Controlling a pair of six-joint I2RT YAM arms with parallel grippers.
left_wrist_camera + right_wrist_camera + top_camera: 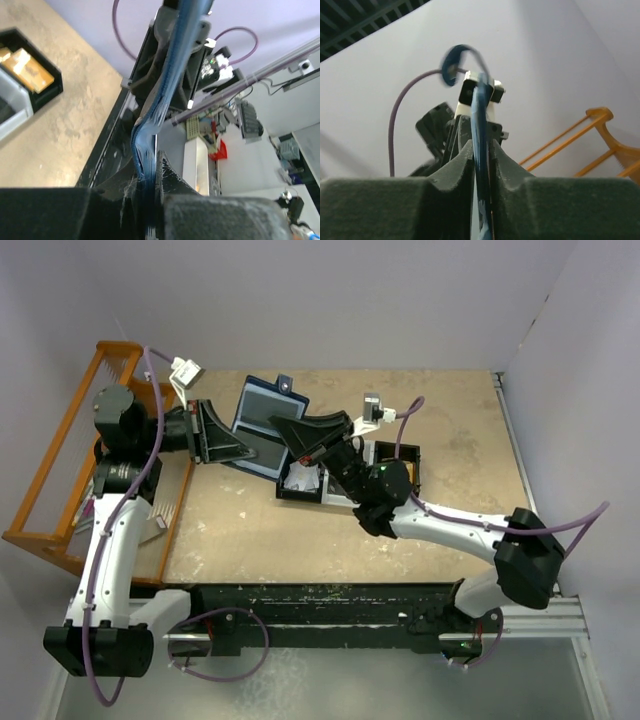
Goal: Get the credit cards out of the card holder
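Well, the table (420, 530) is biggest. A wooden rack (60, 480) stands far to the left of the black tray (415, 452). The dark blue card holder (262, 412) is spread open and held up just left of the black tray. The left gripper (147, 185) is squeezed tight on its far side from the tray. The right gripper (481, 155) is slightly open on the side nearest the tray.

Navy card holder (265, 408) with blue-grey inner face, black tray (298, 497), orange rack (38, 548), mottled tan table (330, 540)
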